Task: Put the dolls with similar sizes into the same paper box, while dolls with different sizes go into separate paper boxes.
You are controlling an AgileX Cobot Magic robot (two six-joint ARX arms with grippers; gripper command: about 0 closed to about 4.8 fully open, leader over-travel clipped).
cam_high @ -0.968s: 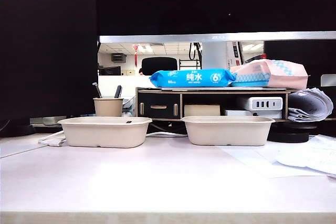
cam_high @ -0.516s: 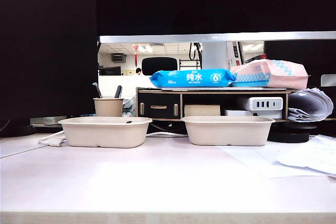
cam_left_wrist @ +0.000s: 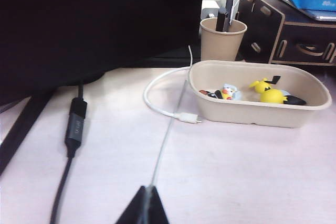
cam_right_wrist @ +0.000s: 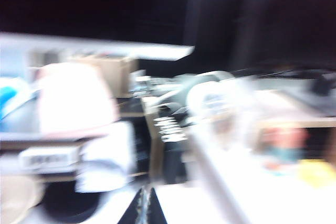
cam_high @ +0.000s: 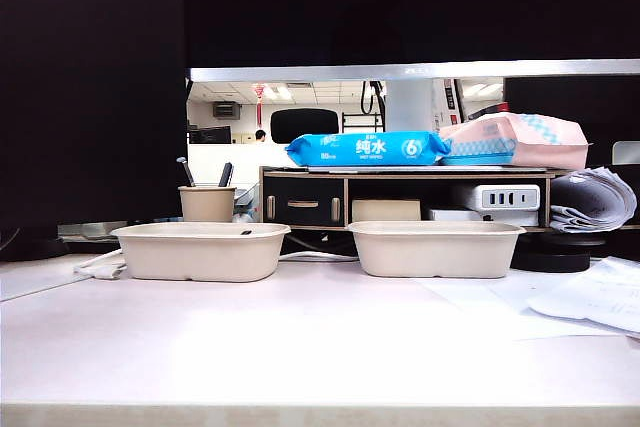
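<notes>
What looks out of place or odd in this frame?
Nothing is spilled or damaged. Both paper boxes sit level. The left gripper and right gripper are shut and empty. The right wrist view is motion-blurred. A loose white cable curls beside the left box.

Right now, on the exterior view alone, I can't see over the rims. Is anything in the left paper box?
Observer: Yes. The left wrist view looks into the left paper box: a yellow-and-black doll lies in it, and apart from that a smaller pale-blue doll with something dark against it.
Operator: Neither end effector shows here. Where are they?
Observer: The left end effector is shut, low over the table short of that box. The right end effector is shut too, but its view is too blurred to place it.
</notes>
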